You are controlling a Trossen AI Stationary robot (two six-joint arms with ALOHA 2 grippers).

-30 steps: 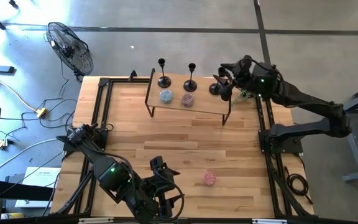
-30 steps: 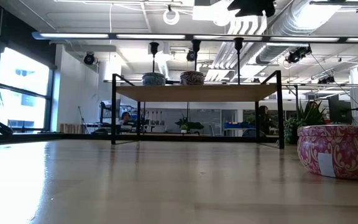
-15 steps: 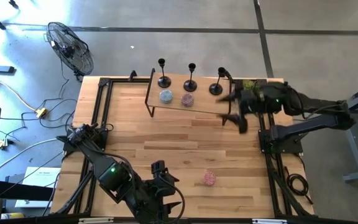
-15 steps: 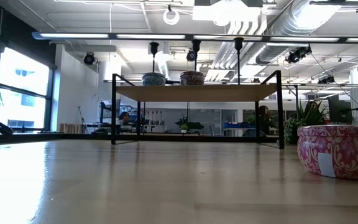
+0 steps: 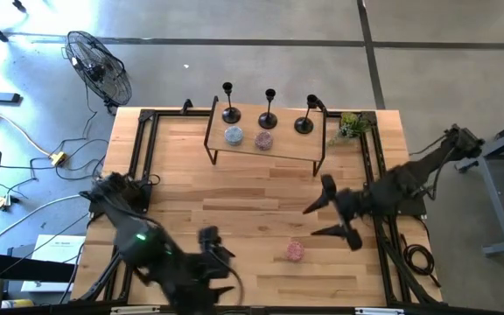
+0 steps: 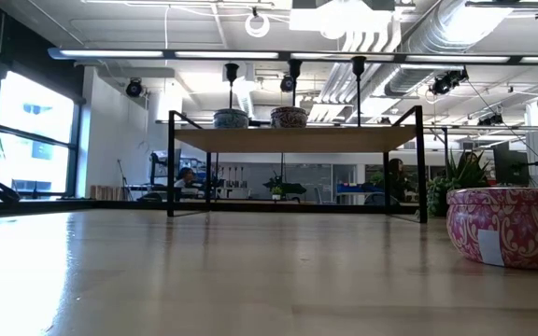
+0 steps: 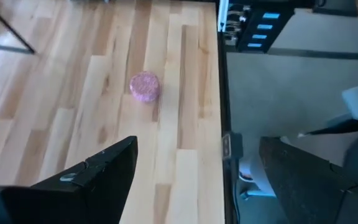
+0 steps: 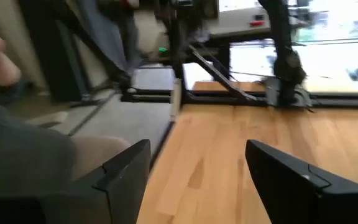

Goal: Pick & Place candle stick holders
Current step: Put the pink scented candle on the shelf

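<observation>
Three black candle stick holders (image 5: pixel 230 109) (image 5: pixel 269 108) (image 5: pixel 305 119) stand upright on their round bases along the far edge of a small wooden shelf (image 5: pixel 287 149) at the table's far side. In the low view they show on the shelf top (image 6: pixel 232 79) (image 6: pixel 294 77) (image 6: pixel 358 73). My right gripper (image 5: pixel 318 219) is open and empty over the table's right middle, well nearer than the shelf. My left gripper (image 5: pixel 214 254) is open and empty near the table's near edge.
Two small round tins (image 5: pixel 234 135) (image 5: pixel 264 139) sit on the shelf in front of the holders. A pink patterned tin (image 5: pixel 295 251) stands on the table near the front, between the grippers; it also shows in the left wrist view (image 7: pixel 145 86). A small plant (image 5: pixel 350 125) stands beside the shelf's right end.
My right gripper has drawn back from the rightmost candle stick holder on the shelf, toward the table's near edge and down to the right middle. The holder stays upright in place. My left gripper has shifted a little toward the table's left edge.
</observation>
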